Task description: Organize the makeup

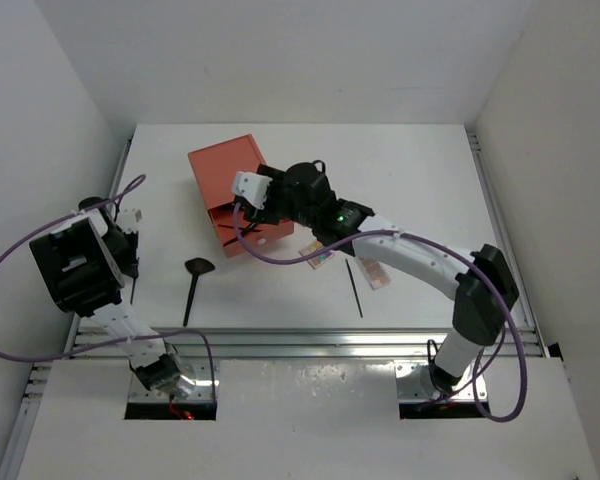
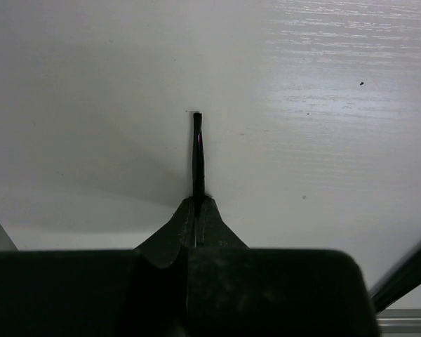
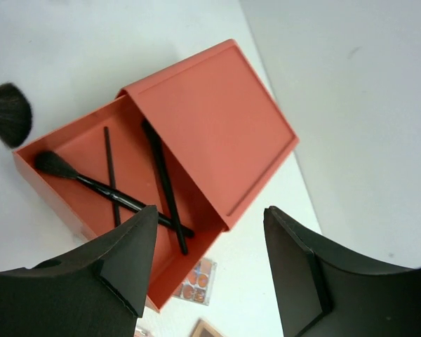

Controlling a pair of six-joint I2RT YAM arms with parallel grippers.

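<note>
The white bench (image 1: 420, 180) is carrying everything. The right arm (image 1: 420, 262) is reaching across it from the near right, toward the orange drawer box (image 1: 225, 175) at the middle left. The left arm (image 1: 75, 265) is hanging over the bench's left edge.

The box's drawer (image 3: 70, 151) is standing pulled out. The right claw (image 3: 210, 210) is hovering just above its near end, jaws spread wide and gripping nothing.

Two palettes are lying flat on the bench near the box. One palette (image 1: 318, 257) is sitting partly under the right arm, and the other palette (image 1: 375, 272) is lying just right of it.

Inside the drawer, a fluffy-tipped brush (image 3: 91, 184) is lying diagonally, crossing a slim stick (image 3: 111, 168) and a dark brush (image 3: 161, 175).

A fan brush (image 1: 193, 285) is resting on the bench between the box and the left arm. A loose pencil (image 1: 353, 287) is lying between the two palettes.

The left claw (image 2: 196, 205) is pinching fully closed on a thin black pencil (image 2: 196, 151), which is lying flat on the bench near its left side.
</note>
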